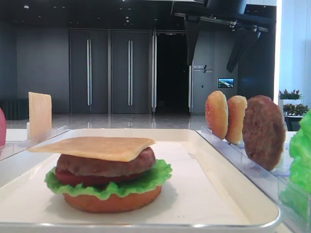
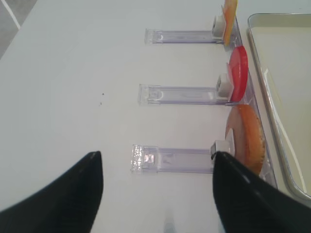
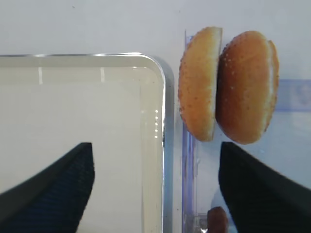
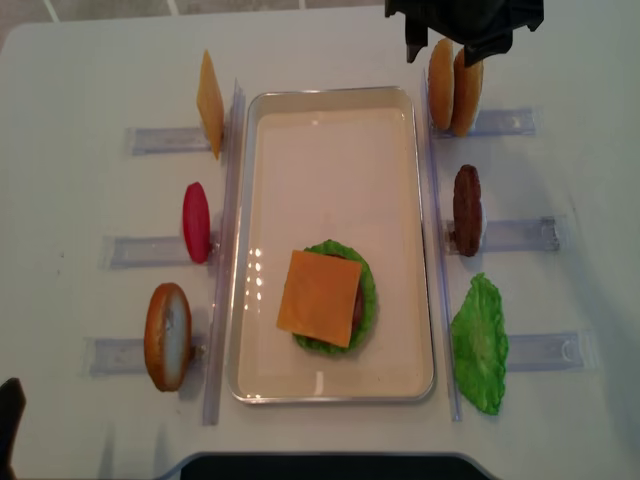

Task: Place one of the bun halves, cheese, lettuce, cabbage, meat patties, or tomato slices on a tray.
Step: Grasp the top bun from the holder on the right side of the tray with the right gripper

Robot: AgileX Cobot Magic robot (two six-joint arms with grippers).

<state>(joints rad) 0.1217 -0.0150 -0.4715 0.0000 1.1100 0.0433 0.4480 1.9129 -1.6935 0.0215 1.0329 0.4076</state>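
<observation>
**Right arm moving over the two buns, burger stack half built**

The white tray [image 4: 330, 130] sits dead center on the table [image 4: 80, 60] with clear racks [image 4: 160, 140] lined up along both long sides. The burger stack is toward the tray's 6 o'clock end, so the whole 12 o'clock half of the tray is bare. The racks' clear rails run tight against the rim on both sides.

Count from the overhead view:
- bun halves [image 4: 452, 85]: two, standing on edge and touching each other, at 1 o'clock off the tray corner
- meat patty [image 4: 467, 210]: one on its rack at 3 o'clock, plus one inside the stack
- lettuce [image 4: 481, 345]: one leaf at 4 o'clock, one more in the stack
- cheese [image 4: 210, 103]: one slice upright at 11 o'clock, one [image 4: 319, 298] lying on top of the stack
- tomato slice [image 4: 197, 222]: one at 9 o'clock, another peeking out red under the patty in the low side view
- darker bun base [image 4: 167, 336]: one at 8 o'clock, one at the bottom of the stack

The right gripper [image 3: 155, 189] hangs above the buns, fingers spread wide, nothing between them; one finger is over the tray corner, the other over the rack. The left gripper [image 2: 158, 194] is also spread apart and empty, over the table at 8 o'clock, just outside the racks.
</observation>
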